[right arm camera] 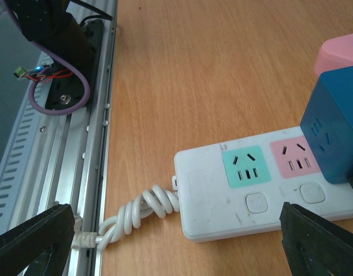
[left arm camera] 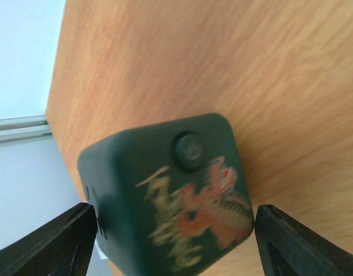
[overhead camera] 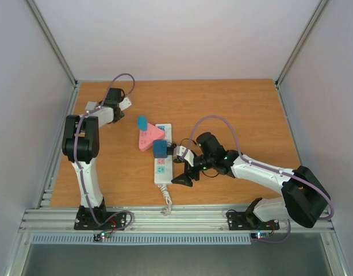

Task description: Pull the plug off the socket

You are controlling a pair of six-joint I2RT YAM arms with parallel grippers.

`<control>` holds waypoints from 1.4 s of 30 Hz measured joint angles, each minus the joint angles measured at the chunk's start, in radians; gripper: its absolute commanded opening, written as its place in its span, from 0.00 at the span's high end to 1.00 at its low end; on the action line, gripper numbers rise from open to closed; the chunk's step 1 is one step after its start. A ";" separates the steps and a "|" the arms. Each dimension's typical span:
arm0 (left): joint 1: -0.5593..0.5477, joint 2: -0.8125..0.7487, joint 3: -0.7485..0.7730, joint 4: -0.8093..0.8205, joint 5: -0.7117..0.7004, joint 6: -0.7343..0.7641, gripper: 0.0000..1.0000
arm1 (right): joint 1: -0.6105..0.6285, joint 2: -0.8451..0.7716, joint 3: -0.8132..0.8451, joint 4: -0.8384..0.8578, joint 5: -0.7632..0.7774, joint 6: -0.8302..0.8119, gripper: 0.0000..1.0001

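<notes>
A white power strip (overhead camera: 162, 167) is seen in the top view near the middle of the wooden table (overhead camera: 240, 109). It is laid along the 12-to-6 line, and its coiled white cord (overhead camera: 165, 202) trails off the 6 o'clock end toward the table's near edge. A blue cube plug (overhead camera: 160, 149) is seated on the strip about midway along it. A pink triangular plug (overhead camera: 148, 138) is set over the 12 o'clock end, overhanging toward 9 o'clock. A small teal piece (overhead camera: 142, 122) is found just beside the pink one, at its 11 o'clock.

The right gripper (overhead camera: 184, 168) is held just beside the strip at its 3 o'clock, level with the half nearer the cord. Its jaws are spread wide, with nothing gripped.

Detail lost from above is given by the right wrist view. A mint outlet face (right arm camera: 244, 166) and a pink outlet face (right arm camera: 294, 161) are shown at the cord end, each with a white button beneath it. The blue plug is seen rising just past the pink face.

Only in the left wrist view is a dark green cube (left arm camera: 165, 195) shown, set against the wood. It is marked with a round button and a red-and-gold print. It is flanked closely on both sides by the fingers of the left gripper (left arm camera: 175, 213). Whether the jaws press on it or stand just clear of it cannot be told. In the top view this gripper is placed well apart from the strip, at its 10 o'clock, and the cube cannot be made out there.
</notes>
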 measured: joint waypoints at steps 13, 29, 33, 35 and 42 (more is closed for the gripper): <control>-0.003 -0.060 -0.008 -0.127 0.108 -0.064 0.15 | 0.000 0.000 0.008 -0.012 0.003 0.001 0.01; -0.003 -0.305 -0.043 -0.267 0.277 -0.192 0.00 | -0.003 0.000 0.095 -0.051 0.046 0.015 0.01; -0.003 -0.384 -0.054 -0.323 0.335 -0.214 0.00 | -0.025 0.007 0.126 -0.089 0.048 -0.002 0.01; -0.003 -0.434 -0.063 -0.349 0.373 -0.220 0.00 | -0.046 0.023 0.149 -0.108 0.047 -0.021 0.02; -0.003 -0.570 -0.067 -0.459 0.517 -0.206 0.00 | -0.157 0.120 0.262 -0.201 0.029 -0.138 0.04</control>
